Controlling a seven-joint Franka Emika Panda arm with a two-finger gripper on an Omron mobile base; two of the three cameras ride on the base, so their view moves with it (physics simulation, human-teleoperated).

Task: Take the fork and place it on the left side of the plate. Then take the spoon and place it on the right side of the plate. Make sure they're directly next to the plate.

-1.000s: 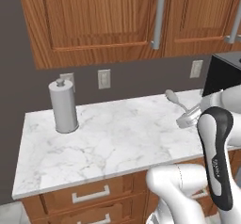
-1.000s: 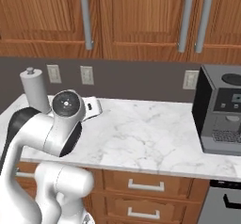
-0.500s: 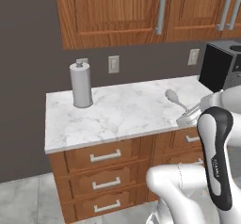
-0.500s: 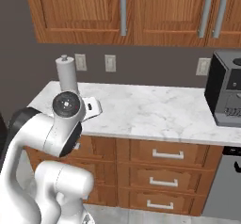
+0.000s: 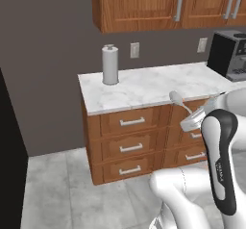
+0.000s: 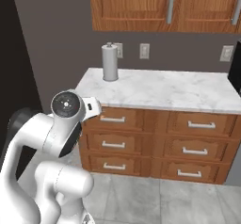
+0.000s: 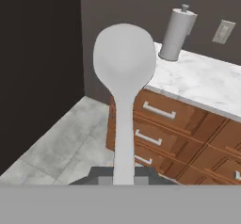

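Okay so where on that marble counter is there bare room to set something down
Most of the marble counter is bare: the whole stretch from the paper towel holder rightward to the coffee machine. The back left corner, by the holder, and the right end, under the coffee machine, are the taken spots. The gripper holds the spoon away from the counter.

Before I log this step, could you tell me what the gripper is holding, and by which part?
The gripper is shut on the spoon, holding it by the lower end of its handle, bowl pointing away from the hand.
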